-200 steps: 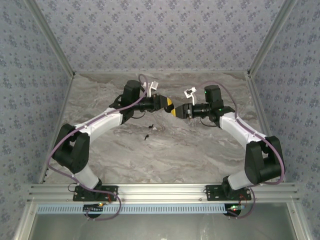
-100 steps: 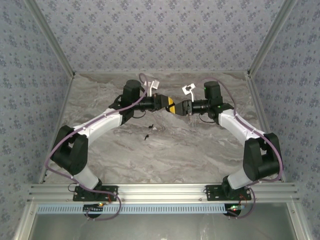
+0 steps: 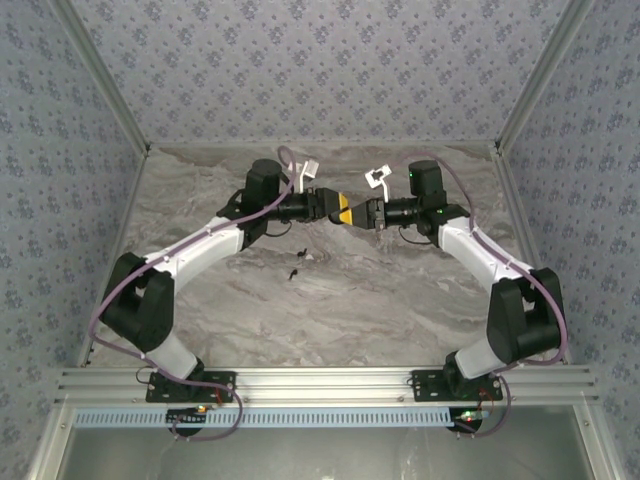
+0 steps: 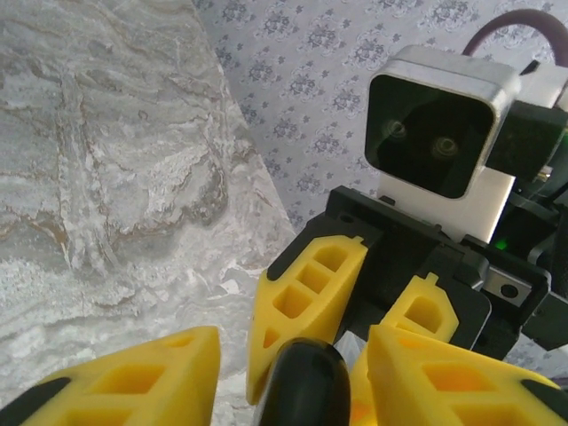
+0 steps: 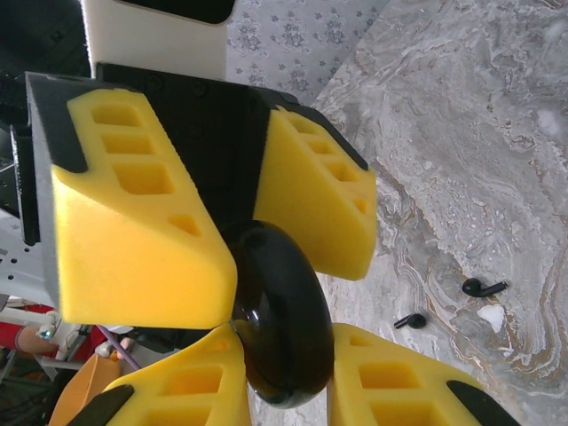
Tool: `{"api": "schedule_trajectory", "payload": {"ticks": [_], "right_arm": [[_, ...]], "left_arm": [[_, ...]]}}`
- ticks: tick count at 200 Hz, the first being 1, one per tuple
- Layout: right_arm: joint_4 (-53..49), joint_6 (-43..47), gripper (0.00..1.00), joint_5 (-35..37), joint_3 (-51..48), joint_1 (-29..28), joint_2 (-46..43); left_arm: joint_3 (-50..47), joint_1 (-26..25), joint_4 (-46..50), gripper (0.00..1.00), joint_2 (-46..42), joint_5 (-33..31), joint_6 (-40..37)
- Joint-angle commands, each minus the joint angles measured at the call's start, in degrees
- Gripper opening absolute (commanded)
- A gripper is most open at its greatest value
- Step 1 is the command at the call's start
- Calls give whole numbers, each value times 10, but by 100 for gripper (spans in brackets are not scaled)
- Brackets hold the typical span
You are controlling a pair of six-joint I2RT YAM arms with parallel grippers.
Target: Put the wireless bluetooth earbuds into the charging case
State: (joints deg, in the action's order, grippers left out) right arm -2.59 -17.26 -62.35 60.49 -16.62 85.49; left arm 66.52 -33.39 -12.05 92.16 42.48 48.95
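Marble tabletop (image 3: 400, 300) carries both earbuds (image 5: 484, 287), outside charging case (image 5: 280, 319).

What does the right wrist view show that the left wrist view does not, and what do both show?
Right wrist view: the two earbuds lying apart on the table. Left wrist view: the lens face of the right arm's wrist camera. Both: the charging case, gripped by the right gripper, the left gripper open around it, plus the marble table and patterned wall.

Grey-veined marble table (image 3: 400, 300); two black earbuds (image 3: 294, 272) lying near middle, close together, not touching.
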Motion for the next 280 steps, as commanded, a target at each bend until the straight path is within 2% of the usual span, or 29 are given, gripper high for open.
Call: {"api": "schedule_trajectory", "payload": {"ticks": [1, 39, 76, 139, 222, 280], "right_arm": [[-23, 13, 17, 5, 16, 1, -26], [-44, 22, 17, 10, 16, 6, -45], [-90, 45, 17, 16, 30, 8, -54], [-93, 40, 17, 16, 34, 5, -65], [-82, 26, 17, 24, 29, 0, -69], [-77, 19, 17, 28, 27, 0, -70]], "left_arm": [[19, 0, 30, 53, -37, -13, -26], [15, 9, 74, 56, -64, -23, -54], [15, 9, 105, 56, -76, 12, -91], [26, -1, 143, 55, -71, 33, -130], [26, -18, 104, 39, -51, 29, -108], [24, -21, 101, 33, -47, 19, -104]]}}
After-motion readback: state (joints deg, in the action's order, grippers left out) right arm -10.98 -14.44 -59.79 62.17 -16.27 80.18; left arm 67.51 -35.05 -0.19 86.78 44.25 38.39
